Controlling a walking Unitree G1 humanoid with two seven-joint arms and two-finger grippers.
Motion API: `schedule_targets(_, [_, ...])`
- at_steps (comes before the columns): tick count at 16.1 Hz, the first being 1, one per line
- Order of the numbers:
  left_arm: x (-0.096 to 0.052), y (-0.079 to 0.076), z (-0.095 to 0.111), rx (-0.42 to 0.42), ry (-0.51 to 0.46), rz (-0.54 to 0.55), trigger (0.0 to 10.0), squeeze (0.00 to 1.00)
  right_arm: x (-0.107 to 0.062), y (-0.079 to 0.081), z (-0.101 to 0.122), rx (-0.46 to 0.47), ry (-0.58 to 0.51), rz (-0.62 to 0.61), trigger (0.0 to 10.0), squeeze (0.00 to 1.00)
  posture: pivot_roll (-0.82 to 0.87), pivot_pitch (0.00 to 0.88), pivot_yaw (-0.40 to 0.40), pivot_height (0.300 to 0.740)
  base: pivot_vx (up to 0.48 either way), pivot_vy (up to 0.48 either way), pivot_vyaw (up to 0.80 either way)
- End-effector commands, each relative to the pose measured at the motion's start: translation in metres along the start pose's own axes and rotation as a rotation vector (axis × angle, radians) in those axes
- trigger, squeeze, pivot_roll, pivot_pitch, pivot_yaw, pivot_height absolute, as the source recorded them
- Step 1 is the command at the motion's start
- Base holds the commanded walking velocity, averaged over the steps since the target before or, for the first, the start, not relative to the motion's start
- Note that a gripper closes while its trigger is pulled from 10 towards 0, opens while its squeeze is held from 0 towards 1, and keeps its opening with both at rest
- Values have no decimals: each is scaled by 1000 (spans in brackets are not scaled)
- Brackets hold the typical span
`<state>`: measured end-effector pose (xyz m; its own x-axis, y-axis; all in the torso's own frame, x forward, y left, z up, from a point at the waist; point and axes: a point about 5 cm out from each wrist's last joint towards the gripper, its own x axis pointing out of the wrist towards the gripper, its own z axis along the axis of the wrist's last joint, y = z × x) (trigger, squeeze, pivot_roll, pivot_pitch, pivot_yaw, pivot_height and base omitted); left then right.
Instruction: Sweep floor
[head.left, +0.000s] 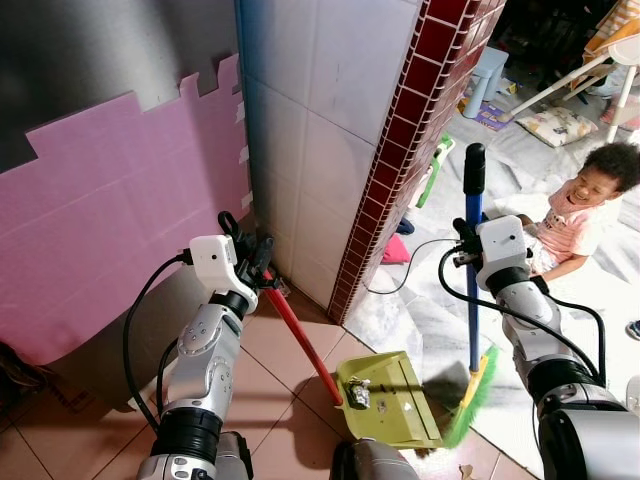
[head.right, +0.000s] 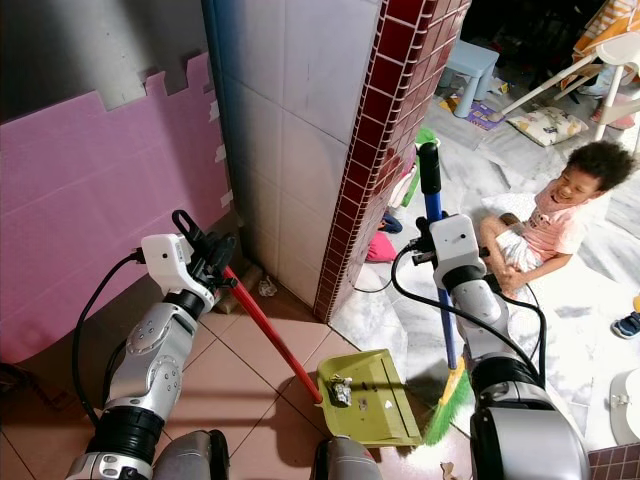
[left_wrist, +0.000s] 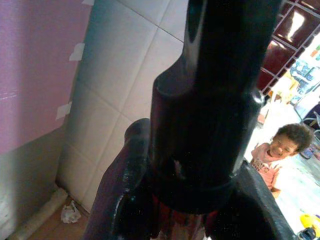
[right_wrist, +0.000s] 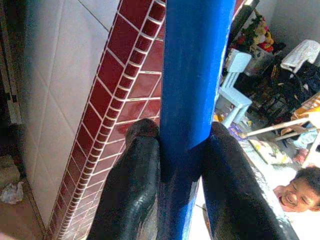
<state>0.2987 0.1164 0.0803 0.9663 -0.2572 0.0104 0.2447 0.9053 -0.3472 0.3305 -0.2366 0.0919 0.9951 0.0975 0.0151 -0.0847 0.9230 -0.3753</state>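
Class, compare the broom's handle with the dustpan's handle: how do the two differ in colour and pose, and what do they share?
The broom handle is blue with a black top; the dustpan handle is red. The broom handle stands nearly upright, while the dustpan handle slants from the green dustpan on the floor up toward the left. Shared: each is clamped in a gripper, the broom in the right gripper, the dustpan in the left gripper.

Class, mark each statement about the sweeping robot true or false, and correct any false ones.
1. The right gripper is shut on the blue broom handle. True.
2. The dustpan is blue. False: it is yellow-green.
3. The left gripper holds the dustpan's red handle. True.
4. The dustpan holds nothing. False: a small piece of debris lies in it.
5. A person sits on the floor beyond the broom. True.
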Motion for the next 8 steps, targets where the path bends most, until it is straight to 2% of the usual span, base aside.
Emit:
schedule_targets(1, [5, -8, 11, -19, -46, -26, 10000, 0, 7, -5, 10, -9, -30, -5, 10000, 0, -122, 0, -78, 740, 0, 337, 0])
schedule_targets(8, [4, -8, 9, -9, -34, -30, 10000, 0, 8, -4, 10, -4, -27, -3, 10000, 0, -122, 0, -76, 740, 0, 396, 0])
